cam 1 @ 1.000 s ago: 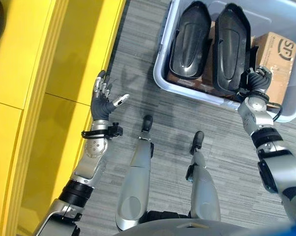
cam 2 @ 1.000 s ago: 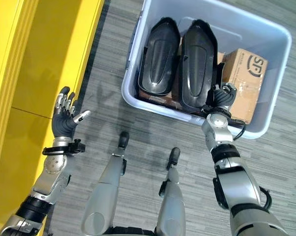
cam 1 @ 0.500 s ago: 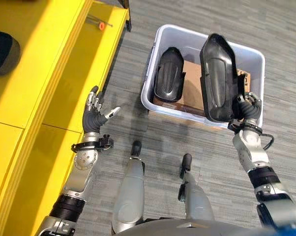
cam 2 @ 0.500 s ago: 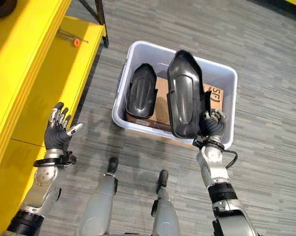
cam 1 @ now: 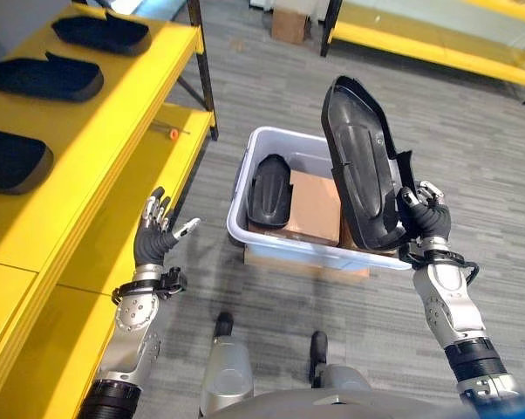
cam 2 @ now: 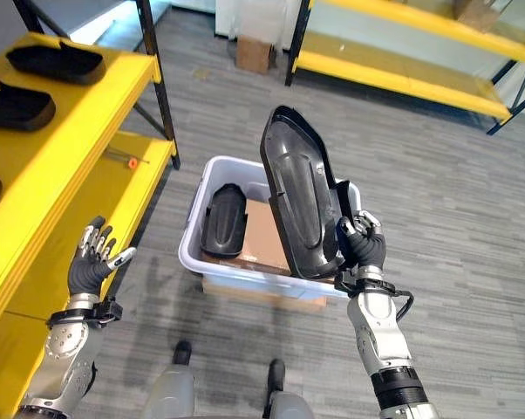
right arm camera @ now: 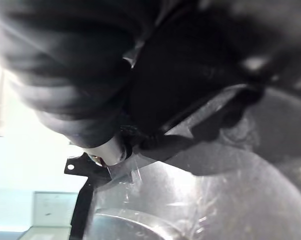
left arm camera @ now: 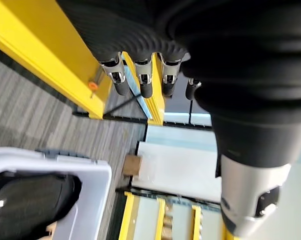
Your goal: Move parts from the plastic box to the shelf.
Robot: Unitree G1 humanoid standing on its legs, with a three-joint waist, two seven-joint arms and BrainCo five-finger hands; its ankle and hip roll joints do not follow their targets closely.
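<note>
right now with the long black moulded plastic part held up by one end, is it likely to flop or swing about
Probably stiff: the long black moulded plastic part stands upright above the right hand without sagging. Likely light, since one hand lifts it. Gripped only at its lower end, it may tip or twist.

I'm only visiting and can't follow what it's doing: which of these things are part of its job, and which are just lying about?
Part of the job:
- long black moulded plastic part, gripped by the right hand
- second black part in the pale plastic box
- yellow metal shelf
- left hand, open

Lying about:
- brown cardboard boxes, in the tub and on the floor
</note>
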